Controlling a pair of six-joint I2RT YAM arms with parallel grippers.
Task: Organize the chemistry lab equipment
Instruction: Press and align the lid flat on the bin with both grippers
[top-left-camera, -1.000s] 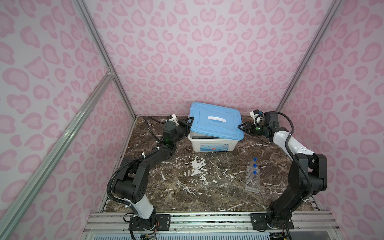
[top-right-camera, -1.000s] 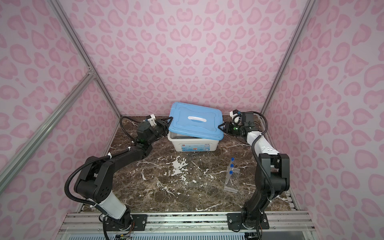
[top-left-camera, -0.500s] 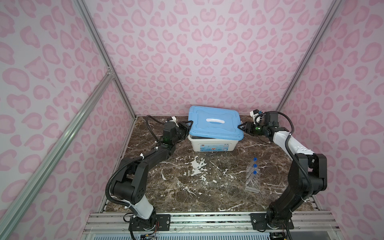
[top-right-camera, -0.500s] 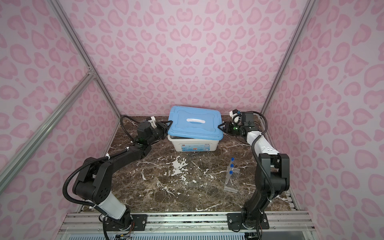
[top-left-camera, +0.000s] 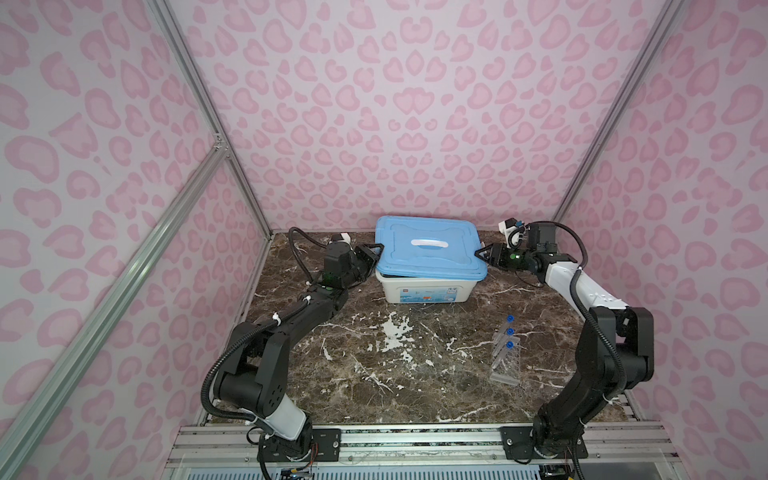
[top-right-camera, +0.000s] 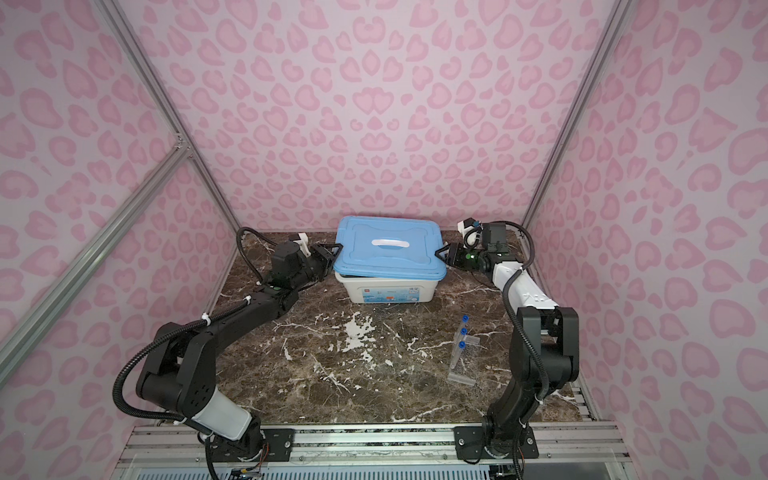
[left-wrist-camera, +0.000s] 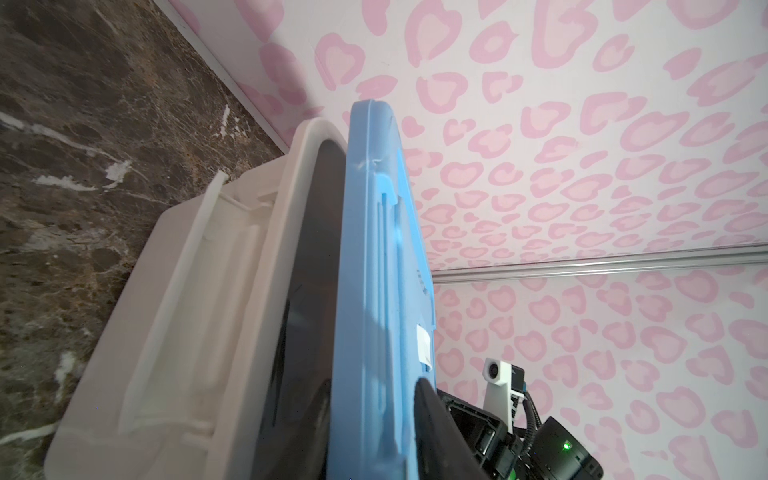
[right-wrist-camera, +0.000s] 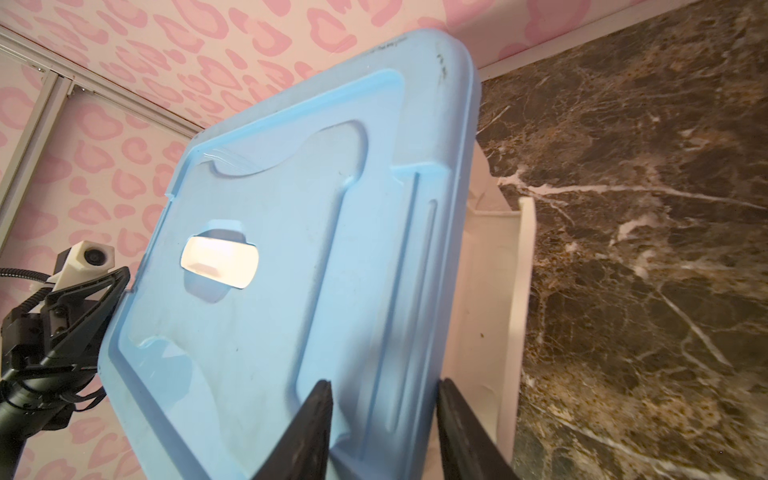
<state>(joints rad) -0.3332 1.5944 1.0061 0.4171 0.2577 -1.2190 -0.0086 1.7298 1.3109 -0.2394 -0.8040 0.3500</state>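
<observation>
Pink leopard-print walls (top-left-camera: 415, 124) close round a dark marble counter (top-left-camera: 415, 395). Our right gripper (right-wrist-camera: 386, 382) clamps one short side of the blue lid (right-wrist-camera: 291, 249), with one finger on its top face and the other under its edge. Across the lid, our left gripper (top-left-camera: 374, 252) sits at the opposite rim with its jaws around the edge. We cannot tell whether they pinch it or stand free.

The lid sits askew over the white bin (top-left-camera: 424, 291). A dark gap shows beneath its front edge in both top views, so we judge it is not seated.

Further out, at the lower right of both top views, the clear tube rack (top-left-camera: 505, 368) rests on the counter. It holds three blue-capped test tubes (top-left-camera: 508, 332) and is well apart from both grippers. Its long axis runs from the frame's lower edge up toward the bin, caps at the upper end. It lies near the right arm's upright links, so we judge that arm the nearer one for fetching it. No other lab pieces show, and the bin's inside is hidden.
</observation>
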